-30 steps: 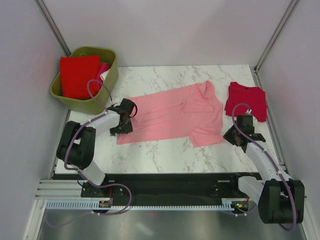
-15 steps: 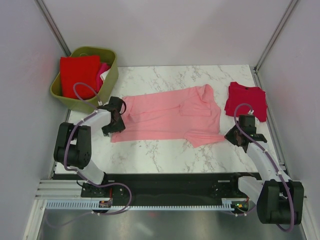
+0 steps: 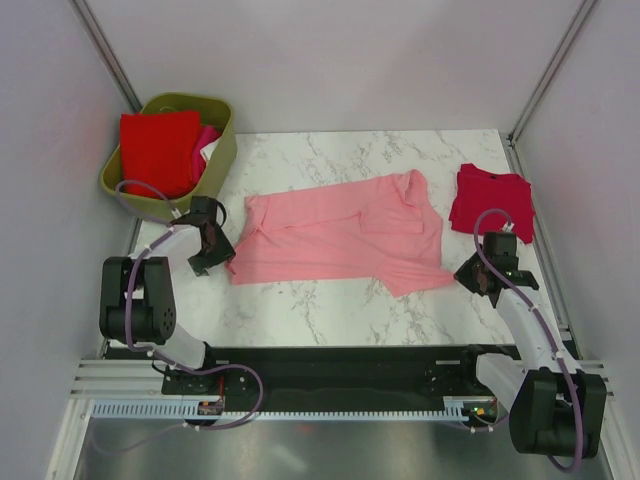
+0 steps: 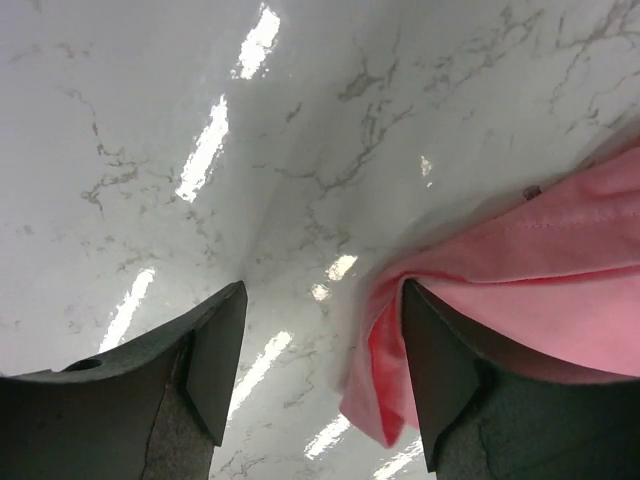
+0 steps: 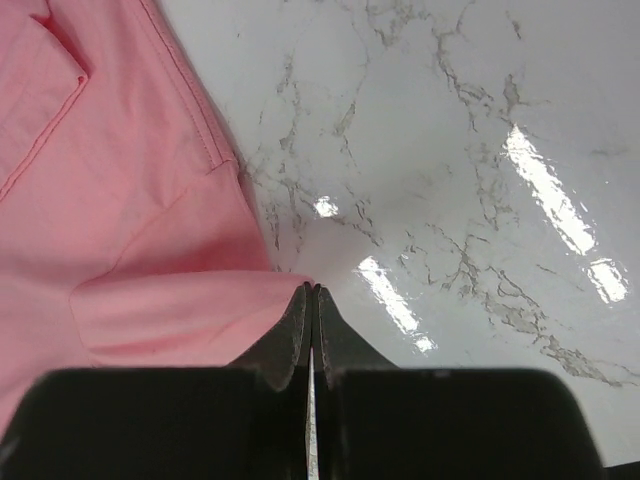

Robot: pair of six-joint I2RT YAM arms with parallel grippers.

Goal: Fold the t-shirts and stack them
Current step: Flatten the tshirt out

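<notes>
A light pink t-shirt (image 3: 340, 235) lies spread across the middle of the marble table. My left gripper (image 3: 218, 252) is open at its left edge. In the left wrist view (image 4: 320, 300) the loose pink hem (image 4: 560, 260) hangs by the right finger, with bare table between the jaws. My right gripper (image 3: 465, 272) is shut at the shirt's lower right corner. In the right wrist view (image 5: 312, 290) a pink fold (image 5: 150, 310) runs right up to the closed tips. A dark crimson t-shirt (image 3: 490, 200) lies folded at the right.
An olive-green basket (image 3: 226, 150) stands at the back left, just behind my left arm. It holds a bright red shirt (image 3: 158, 150), with hot pink (image 3: 206, 138) and white cloth beside it. Walls close in both sides.
My left gripper has moved leftward to the pink shirt's left edge, staying open. My right gripper has shifted slightly right and toward me. The shirt lies more stretched out.
</notes>
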